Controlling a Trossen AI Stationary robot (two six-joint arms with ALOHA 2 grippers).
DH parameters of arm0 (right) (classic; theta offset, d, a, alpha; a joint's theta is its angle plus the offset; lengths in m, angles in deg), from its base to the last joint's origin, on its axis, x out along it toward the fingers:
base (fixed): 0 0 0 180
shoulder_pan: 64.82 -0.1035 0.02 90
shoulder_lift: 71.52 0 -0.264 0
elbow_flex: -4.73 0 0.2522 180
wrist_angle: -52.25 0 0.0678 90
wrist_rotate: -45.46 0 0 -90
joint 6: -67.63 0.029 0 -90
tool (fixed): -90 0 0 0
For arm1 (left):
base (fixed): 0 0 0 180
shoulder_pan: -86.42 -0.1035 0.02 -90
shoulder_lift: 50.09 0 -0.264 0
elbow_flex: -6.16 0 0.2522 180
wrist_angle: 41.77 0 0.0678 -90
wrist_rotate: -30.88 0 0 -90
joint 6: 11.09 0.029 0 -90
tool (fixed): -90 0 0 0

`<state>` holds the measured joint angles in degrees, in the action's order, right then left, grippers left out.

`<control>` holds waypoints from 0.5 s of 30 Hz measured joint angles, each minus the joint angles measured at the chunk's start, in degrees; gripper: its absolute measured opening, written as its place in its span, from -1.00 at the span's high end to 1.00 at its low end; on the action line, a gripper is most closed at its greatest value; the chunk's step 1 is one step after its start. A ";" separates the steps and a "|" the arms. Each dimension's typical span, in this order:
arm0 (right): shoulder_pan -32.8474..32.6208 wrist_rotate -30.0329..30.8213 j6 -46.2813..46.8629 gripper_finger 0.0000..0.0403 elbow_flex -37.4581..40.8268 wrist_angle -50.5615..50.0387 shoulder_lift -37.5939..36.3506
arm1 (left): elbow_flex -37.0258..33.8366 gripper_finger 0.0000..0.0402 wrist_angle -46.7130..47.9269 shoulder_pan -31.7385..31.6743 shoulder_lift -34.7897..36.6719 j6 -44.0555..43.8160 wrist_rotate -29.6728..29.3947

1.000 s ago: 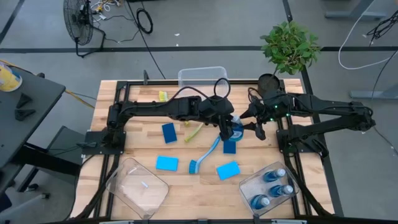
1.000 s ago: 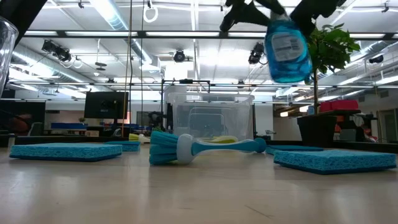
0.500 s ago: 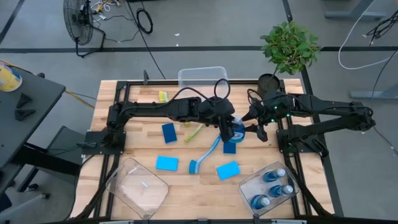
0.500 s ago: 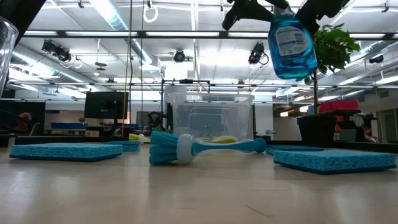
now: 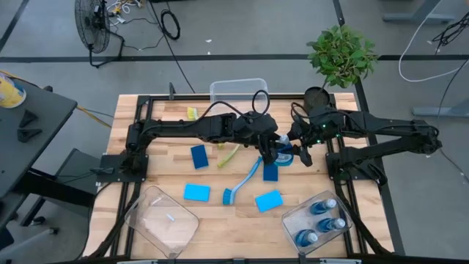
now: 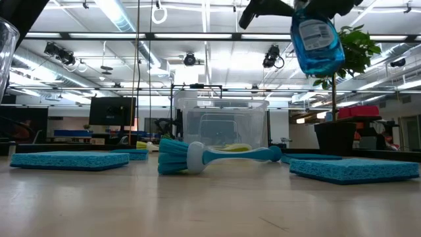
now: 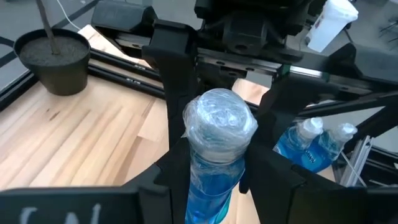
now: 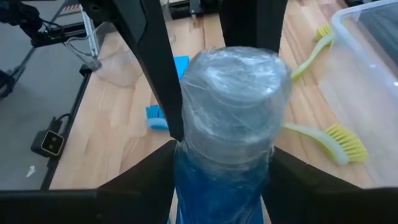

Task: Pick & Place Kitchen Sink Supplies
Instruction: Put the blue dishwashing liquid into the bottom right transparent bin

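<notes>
Pale wood counter [image 5: 161,180] carried everything, with two clear bins at its near edge and a third [image 5: 236,91] at the far edge. Near-right bin [image 5: 290,220] already held three soap bottles [image 5: 322,207]; near-left bin [image 5: 163,221] looked empty. Blue dish brush [image 5: 242,182] lay mid-counter, one yellow-green brush [image 5: 228,155] just beyond it, the other [image 5: 191,113] near the far bin. Sponges: dark blue [image 5: 198,156], light blue [image 5: 196,192], light blue [image 5: 268,200], dark blue [image 5: 270,172] partly under the arms. The fourth soap bottle [image 6: 317,45] hung in the air above the counter, between the two arms. Left gripper [image 5: 272,150] jaws were clamped on that bottle; right gripper [image 5: 297,150] jaws sat around the same bottle from the opposite side, probably gripping too, though contact was hard to confirm. Step in hand: mid-air handover, left to right. Next move called for a firm right grip, the left jaws letting go, then carrying the bottle to the near-right bin.
</notes>
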<state>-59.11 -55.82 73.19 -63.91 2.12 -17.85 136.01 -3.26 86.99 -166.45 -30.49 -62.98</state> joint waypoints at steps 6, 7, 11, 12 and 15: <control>0.00 -0.28 -0.08 0.12 -0.02 -0.32 0.27 | 0.00 0.31 0.47 0.00 0.00 -0.74 0.09; 0.00 -0.29 -0.22 0.13 -0.02 -0.34 0.27 | 0.00 0.31 0.48 0.02 0.00 -0.74 0.11; 0.00 -0.50 -0.93 0.14 -0.02 -0.45 0.16 | 0.00 0.31 0.88 0.00 0.21 -0.51 1.01; 0.00 -0.86 -1.30 0.14 -0.02 -0.39 0.06 | 0.00 0.31 0.99 0.01 0.31 -0.50 1.17; 0.00 -2.64 -1.98 0.14 -0.04 -0.23 -0.49 | 0.00 0.31 2.86 0.40 1.56 -0.55 1.66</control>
<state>-59.11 -58.45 71.21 -63.94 1.89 -18.34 136.01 -0.40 87.39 -164.89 -31.04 -61.32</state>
